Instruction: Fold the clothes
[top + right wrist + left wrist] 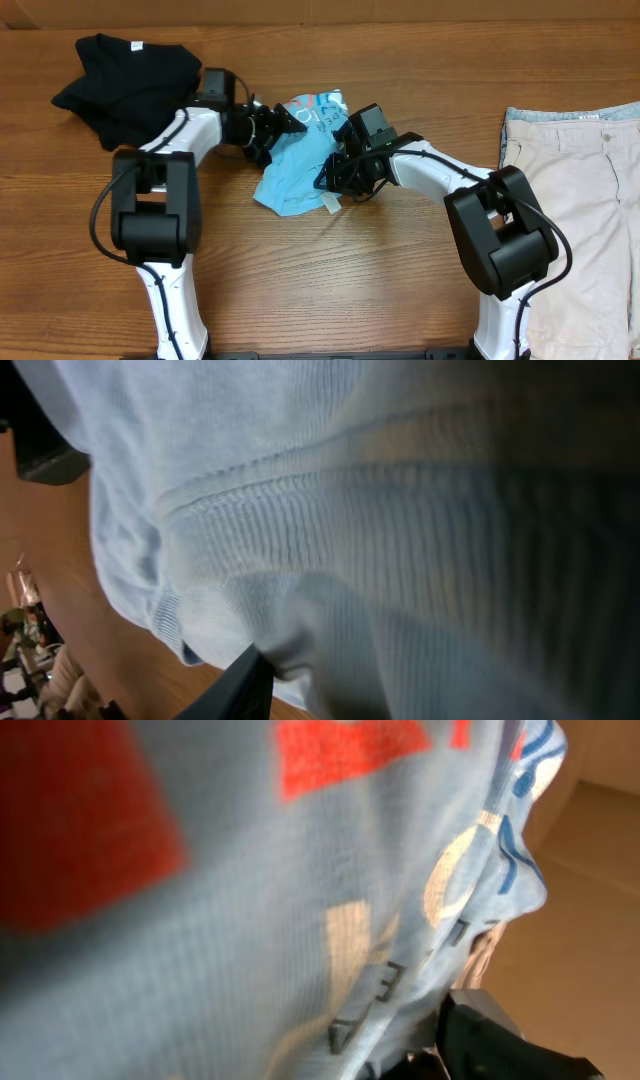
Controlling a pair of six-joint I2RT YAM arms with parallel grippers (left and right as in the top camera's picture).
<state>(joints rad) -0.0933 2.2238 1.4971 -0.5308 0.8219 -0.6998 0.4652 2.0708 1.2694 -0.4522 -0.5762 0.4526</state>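
Currently the shirt [298, 165] lies bunched on the table [400, 280], toward 12 o'clock. The right gripper [336, 178] is part open at its 4 o'clock edge. The left gripper [272, 128] sits at its 10 o'clock edge, grip hidden by cloth. Best to secure both edges, lift together, then draw apart to spread it flat.

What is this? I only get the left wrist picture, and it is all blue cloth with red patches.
Observer: It is a light blue T-shirt, bunched up mid-table between the two arms.
Operator: Is that the only piece of clothing there?
Observer: No, a black garment lies crumpled at the far left corner.
Operator: Anything on the other side?
Observer: Beige shorts lie spread flat at the right edge of the wooden table.
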